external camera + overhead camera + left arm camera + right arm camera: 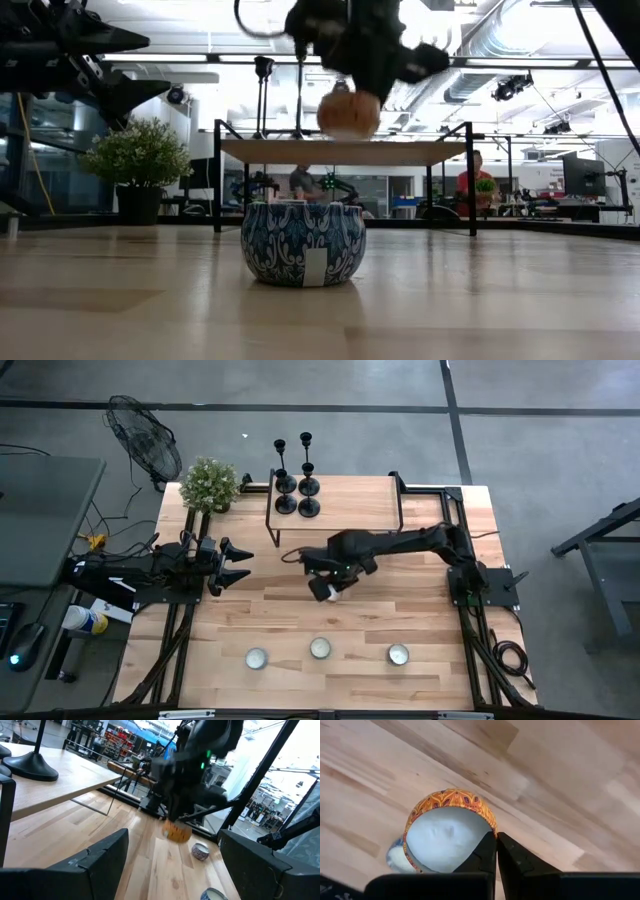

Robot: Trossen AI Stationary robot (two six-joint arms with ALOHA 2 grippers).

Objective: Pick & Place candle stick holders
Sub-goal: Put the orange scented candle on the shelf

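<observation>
Several black candle stick holders (295,482) stand on their round bases at the far left end of a raised wooden shelf (350,510); one base (31,765) shows in the left wrist view. My right gripper (335,582) hangs over the table's middle, pointing down, shut on an orange patterned candle cup (447,837) filled with white wax, which also shows in the low view (348,113). My left gripper (235,563) waits open at the table's left side, clear of everything. My right gripper pinches the orange cup's rim (491,826) between its two fingers, one finger (485,854) over the wax inside and the other (515,860) outside. The fingers come from above, pointing down. The cup hangs below them, lifted clear of the table.
Three low candle cups (256,658) (320,648) (398,654) sit in a row near the table's near edge; the middle one is blue patterned (303,243). A potted plant (210,485) stands at the far left corner, with a fan (145,435) on the floor beyond.
</observation>
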